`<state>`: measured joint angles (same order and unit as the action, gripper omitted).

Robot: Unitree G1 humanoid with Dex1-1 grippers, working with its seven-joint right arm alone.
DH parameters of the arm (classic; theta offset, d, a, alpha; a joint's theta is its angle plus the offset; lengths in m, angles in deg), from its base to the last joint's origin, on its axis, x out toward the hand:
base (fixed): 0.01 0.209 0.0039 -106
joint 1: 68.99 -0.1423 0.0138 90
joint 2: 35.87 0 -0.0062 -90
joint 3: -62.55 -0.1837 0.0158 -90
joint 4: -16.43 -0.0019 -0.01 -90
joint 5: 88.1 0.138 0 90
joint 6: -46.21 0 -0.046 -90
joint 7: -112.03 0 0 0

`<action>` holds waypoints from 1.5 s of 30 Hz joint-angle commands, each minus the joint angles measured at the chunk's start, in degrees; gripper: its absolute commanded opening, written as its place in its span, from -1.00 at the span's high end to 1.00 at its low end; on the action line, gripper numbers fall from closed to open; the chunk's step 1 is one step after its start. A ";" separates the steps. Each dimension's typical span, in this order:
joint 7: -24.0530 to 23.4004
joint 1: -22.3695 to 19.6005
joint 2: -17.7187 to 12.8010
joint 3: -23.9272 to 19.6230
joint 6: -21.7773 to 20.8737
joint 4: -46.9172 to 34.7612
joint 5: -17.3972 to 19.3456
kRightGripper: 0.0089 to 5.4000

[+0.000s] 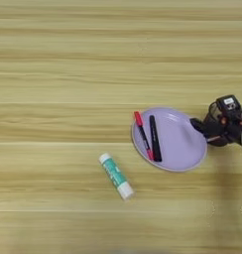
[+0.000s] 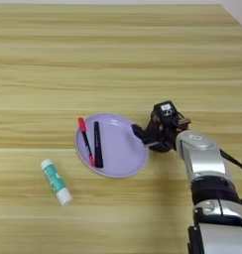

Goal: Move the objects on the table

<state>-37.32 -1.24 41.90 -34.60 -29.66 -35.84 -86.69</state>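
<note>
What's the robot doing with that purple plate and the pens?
The robot's right arm reaches in from the right, and its black tool sits at the right edge of a lilac plate. Two pens lie side by side on the left part of the plate, a red pen and a black pen. A teal glue stick lies on the wooden table, to the lower left of the plate and apart from it. Nothing is being lifted right now.

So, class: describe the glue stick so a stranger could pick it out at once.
On the wooden table sits a lilac plate holding a red pen and a black pen. Off the plate's lower left lies the glue stick: thicker, teal-green, white-ended.
</note>
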 commanded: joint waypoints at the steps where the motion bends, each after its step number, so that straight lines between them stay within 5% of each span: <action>1: -0.54 -5.28 -2.41 -0.42 -2.33 -0.61 0.07 -0.98; 38: -1.44 -11.81 -2.31 0.86 -7.28 13.74 -1.55 -0.98; 45: -1.56 -12.08 -2.30 0.75 -7.66 14.38 -1.44 -0.72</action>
<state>-37.69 -8.19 41.90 -33.15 -35.57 -19.48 -88.37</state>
